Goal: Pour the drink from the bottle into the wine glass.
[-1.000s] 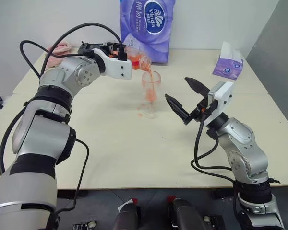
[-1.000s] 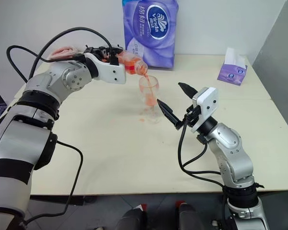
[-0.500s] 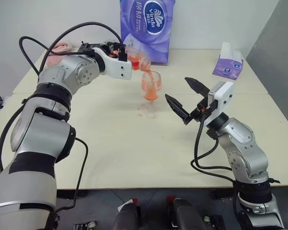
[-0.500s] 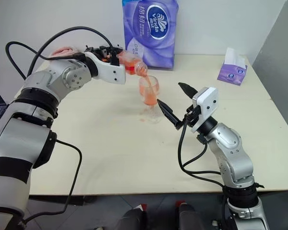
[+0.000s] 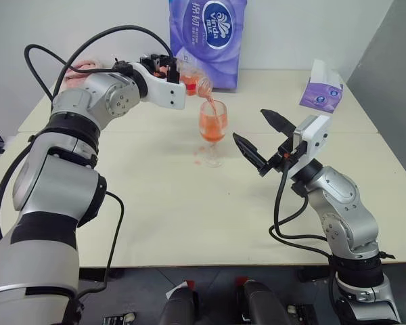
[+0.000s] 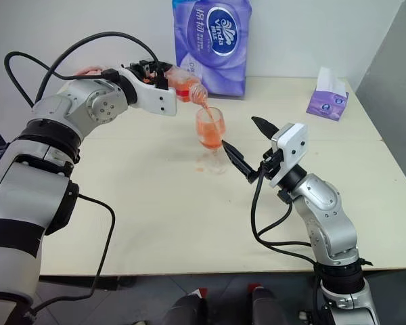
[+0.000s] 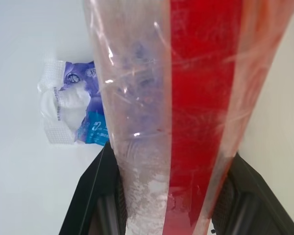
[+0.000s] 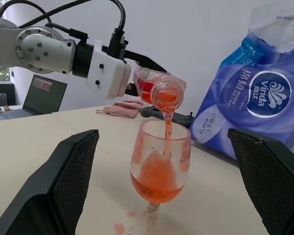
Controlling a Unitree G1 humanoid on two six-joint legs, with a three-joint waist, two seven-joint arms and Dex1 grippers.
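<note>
The left gripper hides most of the tilted bottle it clamps. Its mouth sits just above the glass, drink streaming in. The right gripper hangs spread and empty, beside the glass.

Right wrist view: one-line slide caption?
Left gripper tips the bottle, streaming drink into the wine glass.
</note>
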